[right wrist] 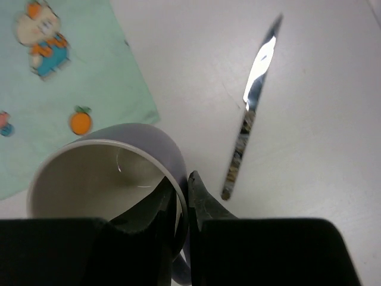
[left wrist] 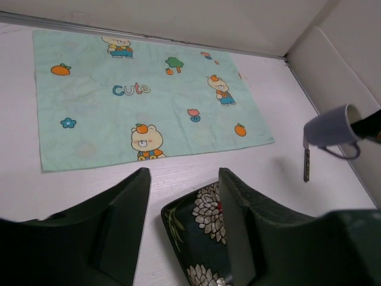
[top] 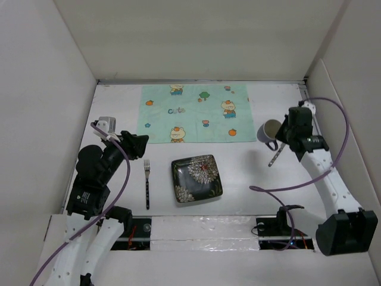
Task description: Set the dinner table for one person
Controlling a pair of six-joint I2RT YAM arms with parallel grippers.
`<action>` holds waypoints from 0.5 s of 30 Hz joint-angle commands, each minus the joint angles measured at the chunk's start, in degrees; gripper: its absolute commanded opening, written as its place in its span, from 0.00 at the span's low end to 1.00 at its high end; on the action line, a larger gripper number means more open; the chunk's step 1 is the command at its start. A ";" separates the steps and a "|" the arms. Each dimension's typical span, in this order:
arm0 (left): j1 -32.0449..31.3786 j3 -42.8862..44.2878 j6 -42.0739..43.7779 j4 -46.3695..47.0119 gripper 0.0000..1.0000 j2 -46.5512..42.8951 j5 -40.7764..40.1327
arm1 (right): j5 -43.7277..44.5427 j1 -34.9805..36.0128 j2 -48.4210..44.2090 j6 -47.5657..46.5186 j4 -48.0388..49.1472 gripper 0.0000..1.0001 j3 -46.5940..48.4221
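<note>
The white dinner table (top: 250, 173) carries a mint-green cartoon placemat (top: 195, 112) at the back. A dark square plate with white flowers (top: 196, 178) lies in front of it, with a fork (top: 147, 182) to its left. My right gripper (right wrist: 181, 193) is shut on the rim of a lavender mug (right wrist: 113, 179), one finger inside and one outside, holding it tilted above the table just right of the placemat (top: 271, 131). A knife (right wrist: 250, 107) lies on the table beside the mug. My left gripper (left wrist: 181, 226) is open and empty above the table to the left of the plate.
White walls enclose the table on the left, back and right. The knife (top: 275, 156) lies at an angle below the mug. The mug also shows at the right of the left wrist view (left wrist: 330, 127). A purple cable loops near the right arm's base (top: 274, 190).
</note>
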 commanded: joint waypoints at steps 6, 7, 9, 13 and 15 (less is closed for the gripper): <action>-0.20 -0.51 0.81 1.42 0.58 1.61 -0.85 | -2.99 5.64 28.34 -5.79 6.66 0.00 35.23; -0.20 -0.69 0.81 1.51 0.58 1.61 -1.55 | -3.69 5.64 35.16 -6.24 5.01 0.00 42.92; -0.20 -0.78 0.72 1.42 0.59 1.97 -1.82 | -4.66 5.64 42.61 -7.91 1.74 0.00 51.96; -0.20 -0.69 0.99 1.51 0.59 3.11 -1.38 | -4.75 6.16 59.71 -9.76 -8.94 0.00 75.20; -0.20 -0.69 0.99 1.60 0.59 3.46 -1.82 | -4.75 6.16 67.70 -10.72 -11.35 0.00 86.87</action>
